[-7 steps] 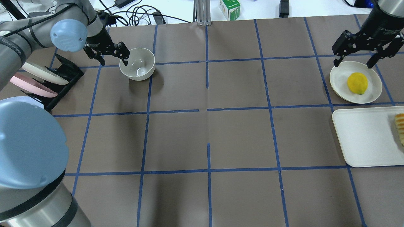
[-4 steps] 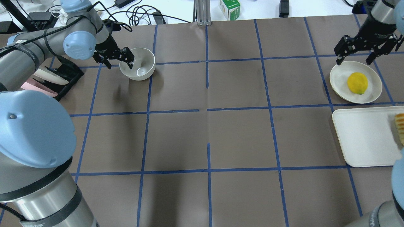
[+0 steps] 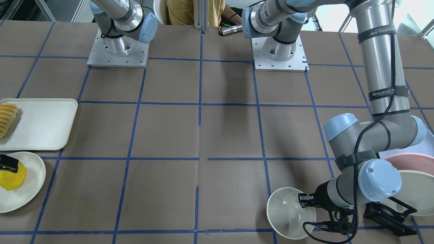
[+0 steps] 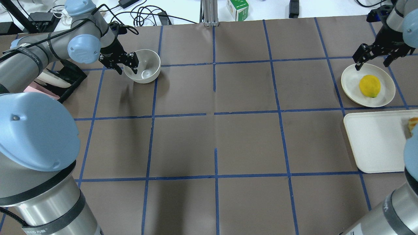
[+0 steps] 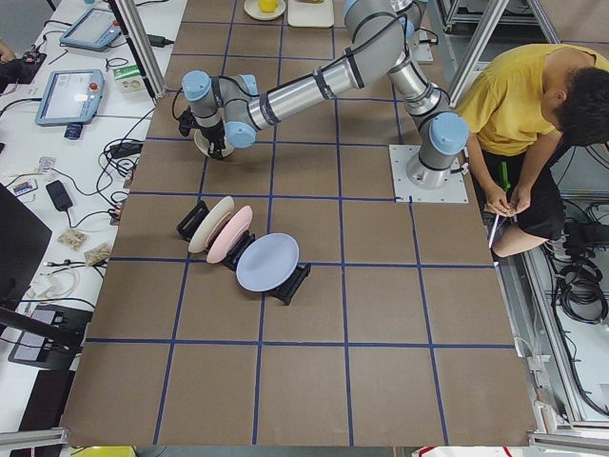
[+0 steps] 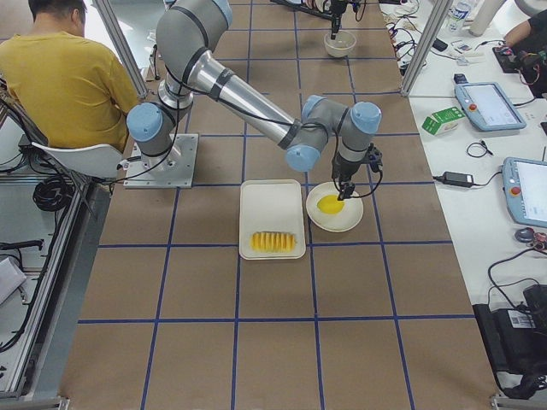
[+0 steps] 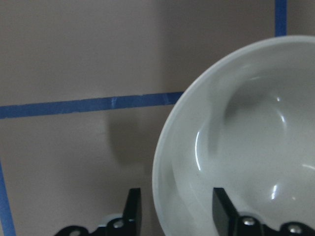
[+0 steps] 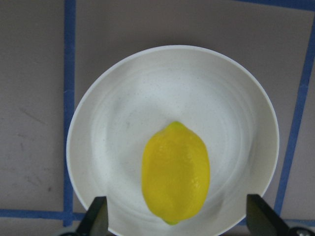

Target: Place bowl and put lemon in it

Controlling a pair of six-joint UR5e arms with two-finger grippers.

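Matte brown paper tabletop (image 4: 248,143), squared off with blue tape (image 4: 179,115), cables (image 4: 143,14) on the white bench beyond. Astride the thin rim of the glossy, deep, round off-white bowl (image 4: 147,68), the left pincer (image 4: 128,68): fingers parted, one inside, one outside, clamping nothing. Directly under the right pincer (image 8: 177,212), spread wide and empty, the dimpled yellow oval lemon (image 8: 175,172), lying on a flat speckled cream plate (image 8: 123,98).

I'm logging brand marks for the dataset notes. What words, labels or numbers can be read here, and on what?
"WANJEED": black strap on the upright tube of the left arm; the characters after it are unclear.
"WANJEED", apparently: a second strap higher on that tube.
Green-and-white carton: print too blurred to read.
Tablet beside the table: screen too small to read.
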